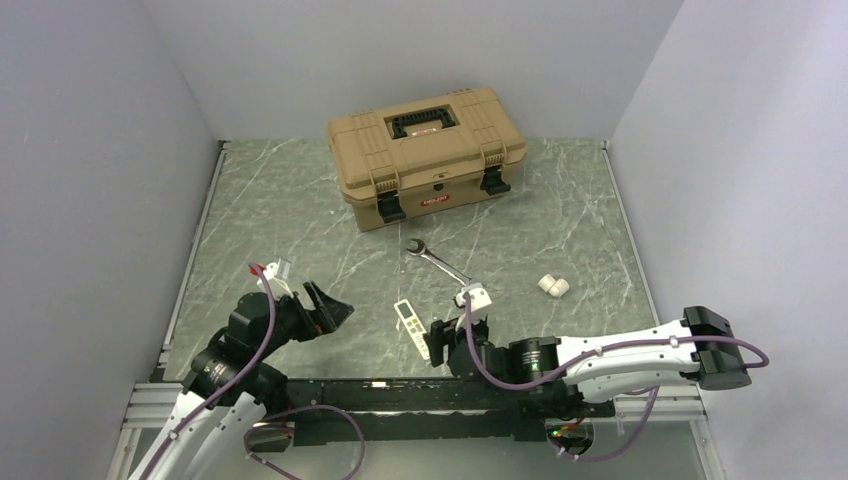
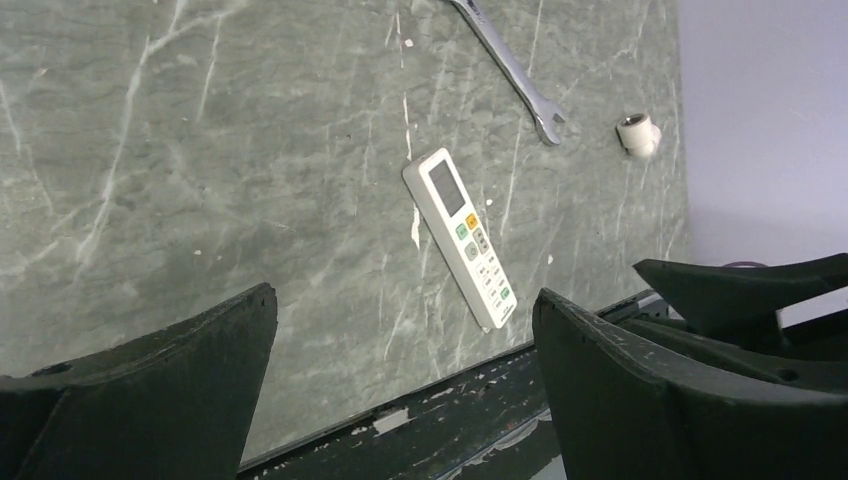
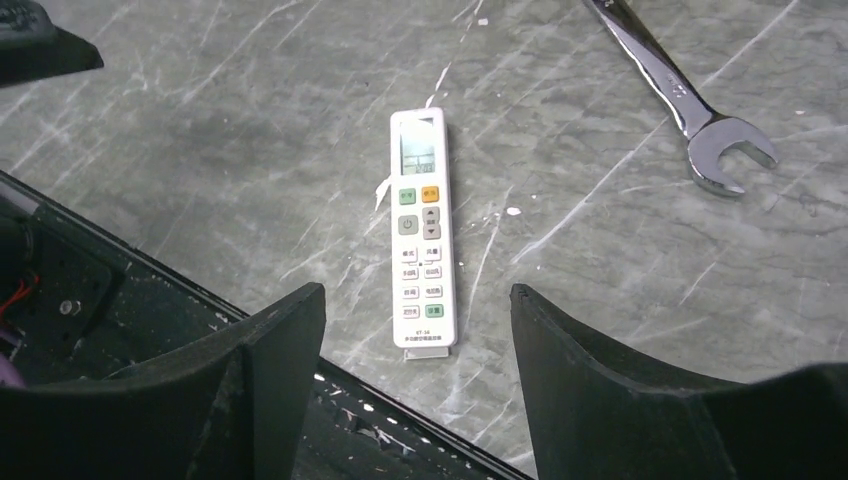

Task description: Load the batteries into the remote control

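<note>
Remote: slim white plastic remote control (image 3: 424, 230), buttons up, flat on the green marbled tabletop (image 3: 200, 150) by its near edge
Handling: likely light, rigid and slick, so pinch across the long edges, mid-length
Right pincer (image 3: 417, 295): apart, empty, just right of it
Left pincer (image 2: 405, 300): apart, empty, off to its left
Steel open-ended wrench (image 3: 680, 90): far-right, apart

Left arm (image 1: 240, 340) and right arm (image 1: 620, 365) look the same: black joints, white shells, purple cables (image 1: 270, 318) looping along, and a little white camera block (image 1: 474, 296) at each wrist. The fingers (image 2: 650, 400) are chunky black wedges with scuffed edges.
</note>
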Robot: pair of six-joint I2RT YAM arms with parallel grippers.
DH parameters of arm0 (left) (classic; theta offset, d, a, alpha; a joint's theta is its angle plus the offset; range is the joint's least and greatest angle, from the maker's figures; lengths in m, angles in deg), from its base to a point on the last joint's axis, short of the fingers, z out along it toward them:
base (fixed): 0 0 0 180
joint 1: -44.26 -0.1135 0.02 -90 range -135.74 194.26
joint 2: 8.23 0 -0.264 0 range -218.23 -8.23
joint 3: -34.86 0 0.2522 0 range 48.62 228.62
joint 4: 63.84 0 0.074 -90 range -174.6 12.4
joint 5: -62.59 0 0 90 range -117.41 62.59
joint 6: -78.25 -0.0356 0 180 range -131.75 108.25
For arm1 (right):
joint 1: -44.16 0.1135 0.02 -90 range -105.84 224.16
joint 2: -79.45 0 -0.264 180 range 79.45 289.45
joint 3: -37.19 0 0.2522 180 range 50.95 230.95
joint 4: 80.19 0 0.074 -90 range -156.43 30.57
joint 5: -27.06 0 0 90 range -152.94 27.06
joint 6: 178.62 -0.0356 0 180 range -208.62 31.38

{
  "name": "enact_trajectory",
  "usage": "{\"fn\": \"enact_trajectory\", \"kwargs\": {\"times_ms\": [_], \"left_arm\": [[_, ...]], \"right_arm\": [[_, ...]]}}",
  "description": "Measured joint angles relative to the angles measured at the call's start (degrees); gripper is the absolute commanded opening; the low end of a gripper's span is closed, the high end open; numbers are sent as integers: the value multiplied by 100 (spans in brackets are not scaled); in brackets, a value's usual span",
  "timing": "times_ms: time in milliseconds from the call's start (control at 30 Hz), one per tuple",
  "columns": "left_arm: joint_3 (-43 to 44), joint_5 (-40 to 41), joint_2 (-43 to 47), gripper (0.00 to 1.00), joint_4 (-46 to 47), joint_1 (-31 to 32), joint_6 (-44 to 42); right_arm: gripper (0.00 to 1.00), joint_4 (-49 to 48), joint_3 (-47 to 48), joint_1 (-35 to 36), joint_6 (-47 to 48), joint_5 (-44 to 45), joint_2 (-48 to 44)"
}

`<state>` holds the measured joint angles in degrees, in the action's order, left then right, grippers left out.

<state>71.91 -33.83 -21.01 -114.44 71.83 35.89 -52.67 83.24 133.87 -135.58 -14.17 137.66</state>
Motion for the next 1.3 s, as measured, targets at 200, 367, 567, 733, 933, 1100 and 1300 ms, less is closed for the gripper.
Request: {"fn": "enact_trajectory", "kwargs": {"times_ms": [200, 367, 567, 733, 933, 1100, 1300], "left_arm": [[0, 92, -20, 99, -61, 0, -66], [0, 118, -168, 98, 33, 0, -149], [9, 114, -761, 96, 431, 0, -304], [83, 87, -1412, 94, 778, 0, -413], [118, 33, -2039, 90, 1388, 0, -457], [129, -28, -2723, 76, 2039, 0, -457], [133, -162, -3694, 63, 2885, 2, -487]], "right_arm": [[63, -105, -131, -361, 31, -330, -278], [49, -133, -249, -691, 0, -850, -293], [33, -46, -249, -758, -168, -1161, -234], [21, -55, -212, -767, -168, -1449, 192], [13, -155, -146, -802, -168, -1733, 911], [8, -409, -146, -1012, -125, -2024, 1056], [5, -675, -138, -1163, 31, -2415, 1224]]}}
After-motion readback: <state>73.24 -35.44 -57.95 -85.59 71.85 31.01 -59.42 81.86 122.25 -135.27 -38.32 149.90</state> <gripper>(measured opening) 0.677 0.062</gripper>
